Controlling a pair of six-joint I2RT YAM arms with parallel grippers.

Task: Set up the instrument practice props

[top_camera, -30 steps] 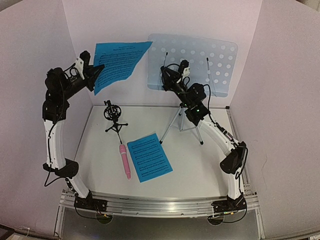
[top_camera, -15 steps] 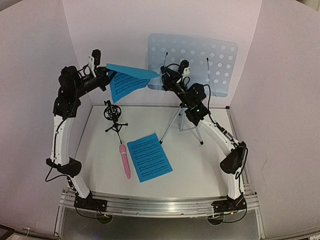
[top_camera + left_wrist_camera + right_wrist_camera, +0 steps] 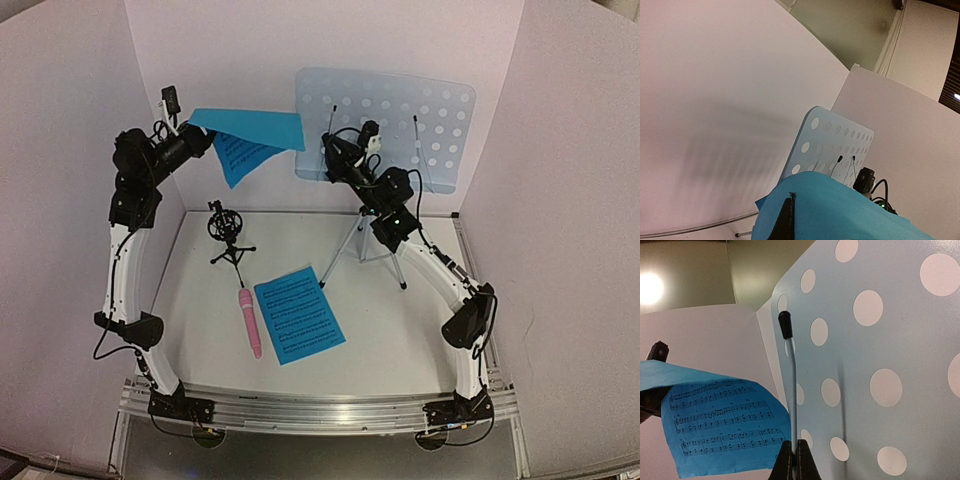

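Swung up and levelled since half a second ago: sheet-music page (image 3: 250, 130), far left, pinched in left gripper (image 3: 197, 136), right corner just beside music stand (image 3: 420, 110). On table (image 3: 400, 330): mic holder (image 3: 228, 232), pink microphone (image 3: 248, 322), second page (image 3: 298, 313). Right gripper (image 3: 335, 155) clenched on stand's wire clip (image 3: 791, 380).

The overhead camera looks down from above and behind me. My left wrist camera tilts upward; my right sits close to the music stand (image 3: 900, 340). All three share the stand and the raised page (image 3: 725, 430).

Blue sheet (image 3: 840, 210) cut by bottom edge; covers most of left fingers (image 3: 788, 222).
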